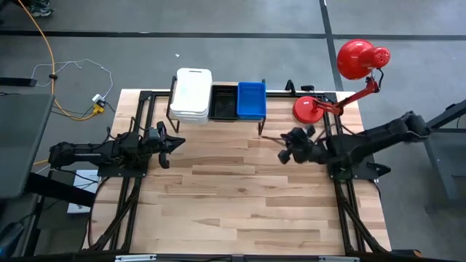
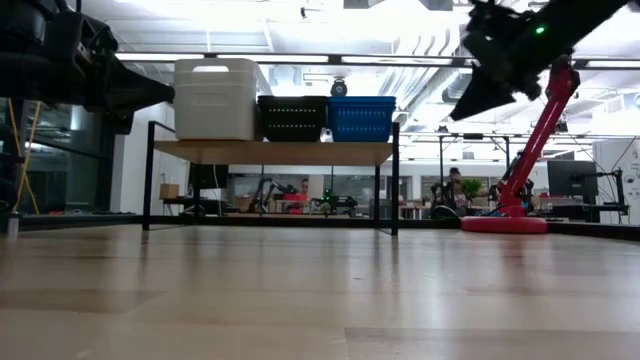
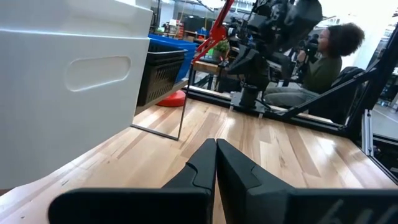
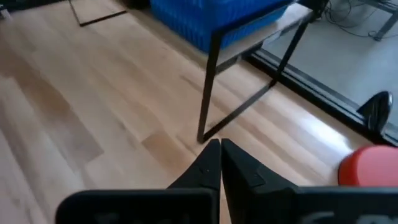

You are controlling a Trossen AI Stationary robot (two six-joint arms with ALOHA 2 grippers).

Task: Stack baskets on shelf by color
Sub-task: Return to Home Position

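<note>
White baskets [image 1: 192, 94], a black mesh basket [image 1: 223, 103] and a blue basket [image 1: 251, 99] sit side by side on the shelf [image 2: 270, 152] at the table's far edge. My left gripper [image 1: 177, 142] is shut and empty at the table's left, level with the white baskets [image 3: 68, 81]. My right gripper [image 1: 282, 154] is shut and empty, raised over the table right of the shelf's near right leg [image 4: 208, 87]. The blue basket [image 4: 211, 15] shows in the right wrist view.
A red lamp stands at the far right, its base [image 1: 309, 109] on the table and its head [image 1: 360, 58] beyond the edge. A person [image 3: 323, 62] sits past the table's right side. Bare wooden tabletop [image 1: 240, 204] spreads in front of the shelf.
</note>
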